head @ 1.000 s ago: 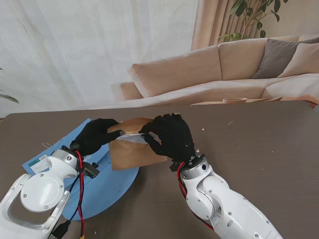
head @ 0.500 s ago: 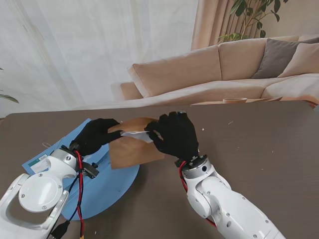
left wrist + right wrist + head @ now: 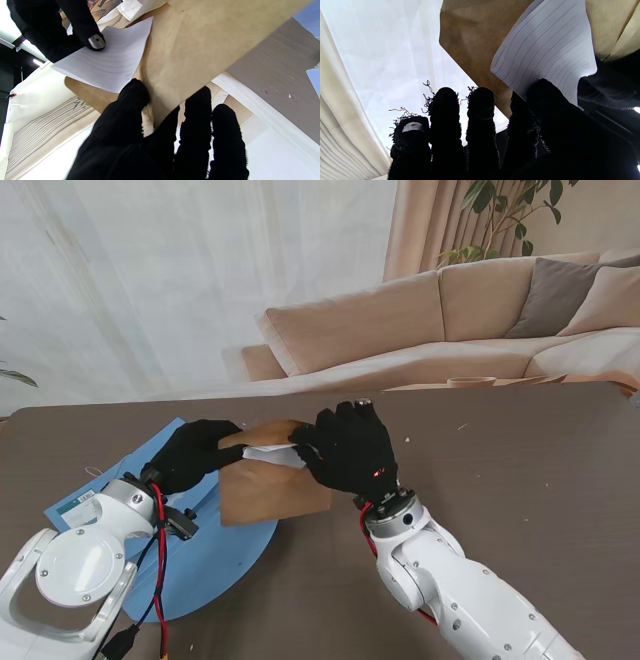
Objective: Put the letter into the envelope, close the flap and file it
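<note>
A brown envelope (image 3: pixel 268 490) is held up off the table, tilted, its flap (image 3: pixel 272 428) open toward the far side. My left hand (image 3: pixel 192 452) is shut on the envelope's left edge, thumb on one face and fingers on the other, as the left wrist view shows (image 3: pixel 190 52). A white lined letter (image 3: pixel 272 453) pokes from the envelope mouth. My right hand (image 3: pixel 345 452) is shut on the letter, pinching its edge; the lined sheet (image 3: pixel 545 50) lies against the brown flap (image 3: pixel 467 42). How deep the letter sits inside is hidden.
A blue file folder (image 3: pixel 210 555) lies on the dark brown table (image 3: pixel 520 480) under the envelope and my left arm, with a labelled corner (image 3: pixel 75 505) at the far left. A beige sofa stands beyond the table's far edge.
My right hand has shifted slightly right and farther from me with the letter. The envelope has tipped a little. The left hand has stayed put.
</note>
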You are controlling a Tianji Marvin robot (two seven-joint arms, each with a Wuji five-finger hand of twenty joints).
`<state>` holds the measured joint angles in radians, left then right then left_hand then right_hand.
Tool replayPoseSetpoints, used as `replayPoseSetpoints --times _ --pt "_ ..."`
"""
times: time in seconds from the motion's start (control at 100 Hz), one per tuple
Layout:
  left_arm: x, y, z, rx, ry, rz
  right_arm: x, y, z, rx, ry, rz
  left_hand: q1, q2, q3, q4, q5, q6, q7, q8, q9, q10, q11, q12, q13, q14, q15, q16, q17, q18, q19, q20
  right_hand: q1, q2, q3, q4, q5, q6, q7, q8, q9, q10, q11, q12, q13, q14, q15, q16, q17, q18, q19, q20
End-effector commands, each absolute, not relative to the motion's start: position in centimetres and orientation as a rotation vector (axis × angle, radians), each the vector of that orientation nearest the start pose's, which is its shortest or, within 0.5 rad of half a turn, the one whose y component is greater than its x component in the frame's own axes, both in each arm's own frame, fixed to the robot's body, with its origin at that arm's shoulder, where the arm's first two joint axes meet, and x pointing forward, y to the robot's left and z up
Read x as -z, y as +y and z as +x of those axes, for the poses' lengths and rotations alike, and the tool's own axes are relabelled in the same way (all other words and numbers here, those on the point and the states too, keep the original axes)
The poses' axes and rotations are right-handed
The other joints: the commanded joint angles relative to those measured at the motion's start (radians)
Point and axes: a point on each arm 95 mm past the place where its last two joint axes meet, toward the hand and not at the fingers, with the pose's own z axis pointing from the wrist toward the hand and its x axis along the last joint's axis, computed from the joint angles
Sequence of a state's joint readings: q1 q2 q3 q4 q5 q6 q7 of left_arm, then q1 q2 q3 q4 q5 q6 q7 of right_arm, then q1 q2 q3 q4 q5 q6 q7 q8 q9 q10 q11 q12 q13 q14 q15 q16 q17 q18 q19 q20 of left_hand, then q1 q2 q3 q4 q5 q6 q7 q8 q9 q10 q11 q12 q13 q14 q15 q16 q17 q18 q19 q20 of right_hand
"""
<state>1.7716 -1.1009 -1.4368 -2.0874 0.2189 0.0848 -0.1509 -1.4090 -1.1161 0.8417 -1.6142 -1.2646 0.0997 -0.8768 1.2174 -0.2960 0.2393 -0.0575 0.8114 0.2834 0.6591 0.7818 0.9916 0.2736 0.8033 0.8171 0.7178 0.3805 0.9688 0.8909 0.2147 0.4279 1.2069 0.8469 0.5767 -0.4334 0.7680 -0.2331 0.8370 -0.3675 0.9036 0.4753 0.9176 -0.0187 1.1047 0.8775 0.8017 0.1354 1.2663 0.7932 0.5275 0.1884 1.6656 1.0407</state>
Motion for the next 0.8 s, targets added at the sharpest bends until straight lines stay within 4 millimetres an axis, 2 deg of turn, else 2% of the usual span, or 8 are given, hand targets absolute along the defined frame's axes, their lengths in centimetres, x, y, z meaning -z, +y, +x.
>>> replayPoseSetpoints --times 0.0,0.21,0.31,0.51,0.79 --pt "19.95 -1.05 34.49 2.151 1.06 -1.773 24.97 11.9 35.24 -1.941 0.975 0.314 0.067 0.044 -0.015 0.016 -0.021 0.016 0.025 0.016 -0.011 -0.02 0.034 0.017 -0.003 0.002 0.023 0.028 -0.009 0.002 0.036 0.026 0.02 0.01 0.05 -0.018 0.026 -0.075 0.026 -0.01 0.025 -0.017 0.01 0.01 0.014 -0.017 0.017 0.015 -0.001 -0.024 0.048 0.017" --pt "19.93 -1.04 34.41 2.153 1.055 -1.771 25.08 11.76 35.17 -1.906 1.03 0.351 0.069 0.046 -0.018 0.016 -0.021 0.015 0.025 0.017 -0.011 -0.024 0.032 0.017 -0.006 0.002 0.019 0.028 -0.01 0.002 0.034 0.026 0.039 0.008 0.051 -0.001 0.029 -0.007 0.029 -0.019 0.029 -0.013 0.01 0.012 0.013 -0.011 0.016 0.015 -0.006 -0.017 0.048 0.02" --pt "19.92 -1.12 34.41 2.151 1.054 -1.77 25.04 11.8 35.14 -1.888 1.056 0.349 0.071 0.049 -0.022 0.017 -0.024 0.014 0.023 0.018 -0.015 -0.027 0.031 0.018 -0.012 0.001 0.015 0.029 -0.016 -0.002 0.03 0.026 0.039 0.012 0.049 0.009 0.029 0.001 0.029 -0.022 0.026 -0.014 0.009 0.013 0.011 -0.011 0.015 0.015 -0.009 -0.015 0.047 0.022" --pt "19.84 -1.27 34.42 2.16 1.044 -1.773 24.77 11.72 35.13 -1.859 1.063 0.322 0.074 0.058 -0.029 0.019 -0.033 0.011 0.023 0.032 -0.028 -0.029 0.039 0.037 -0.028 -0.004 0.016 0.038 -0.032 -0.01 0.025 0.029 0.039 0.038 0.007 0.009 0.008 -0.079 0.018 0.015 0.002 -0.024 -0.005 0.021 -0.007 -0.018 0.0 0.015 -0.022 -0.028 0.036 0.024" --pt "19.75 -1.25 34.4 2.16 1.034 -1.78 24.3 11.67 35.07 -1.806 1.071 0.264 0.074 0.06 -0.028 0.019 -0.035 0.015 0.022 0.038 -0.03 -0.028 0.042 0.041 -0.026 -0.003 0.02 0.045 -0.03 -0.008 0.028 0.035 0.037 0.045 -0.002 -0.006 0.009 -0.108 0.014 0.032 -0.003 -0.026 -0.01 0.024 -0.011 -0.02 -0.005 0.016 -0.026 -0.03 0.033 0.024"
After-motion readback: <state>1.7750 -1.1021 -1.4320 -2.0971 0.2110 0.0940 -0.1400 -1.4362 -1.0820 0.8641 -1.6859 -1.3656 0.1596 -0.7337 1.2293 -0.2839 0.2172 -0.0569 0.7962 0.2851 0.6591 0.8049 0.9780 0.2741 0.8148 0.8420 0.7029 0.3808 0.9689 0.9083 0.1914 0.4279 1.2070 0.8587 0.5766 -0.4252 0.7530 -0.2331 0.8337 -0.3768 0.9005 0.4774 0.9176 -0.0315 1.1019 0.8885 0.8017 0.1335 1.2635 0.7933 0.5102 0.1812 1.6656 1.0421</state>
